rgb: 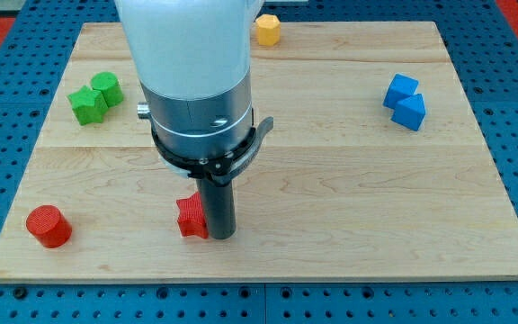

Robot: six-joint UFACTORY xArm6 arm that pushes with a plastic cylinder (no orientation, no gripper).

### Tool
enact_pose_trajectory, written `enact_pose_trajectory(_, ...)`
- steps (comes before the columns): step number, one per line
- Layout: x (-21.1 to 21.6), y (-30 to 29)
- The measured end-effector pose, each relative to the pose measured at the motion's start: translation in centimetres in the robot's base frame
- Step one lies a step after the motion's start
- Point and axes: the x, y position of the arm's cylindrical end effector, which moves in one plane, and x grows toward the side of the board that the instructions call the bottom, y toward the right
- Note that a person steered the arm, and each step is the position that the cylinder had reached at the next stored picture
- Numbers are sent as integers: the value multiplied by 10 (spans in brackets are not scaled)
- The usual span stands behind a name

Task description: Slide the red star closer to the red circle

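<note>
The rod's tip [220, 236] presses against the right side of the red star [190, 217] (near the board's bottom edge), placed to push it left toward the red circle [49, 226], well apart.

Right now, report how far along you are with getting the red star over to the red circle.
Done: my tip is at the red star, on its side toward the view's right, seemingly touching, so the approach looks complete. In hand: a push toward the view's left. Left: the star still sits well apart from the red circle, with bare wooden board between them, so most of the slide remains.
</note>
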Motion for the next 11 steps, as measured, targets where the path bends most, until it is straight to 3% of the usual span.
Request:
enact_pose_trajectory(1, -10, 30)
enact_pose_trajectory(2, -18, 21)
enact_pose_trajectory(4, -9, -53)
enact_pose_trajectory(9, 4, -118)
enact_pose_trajectory(10, 5, -112)
enact_pose_trajectory(11, -12, -63)
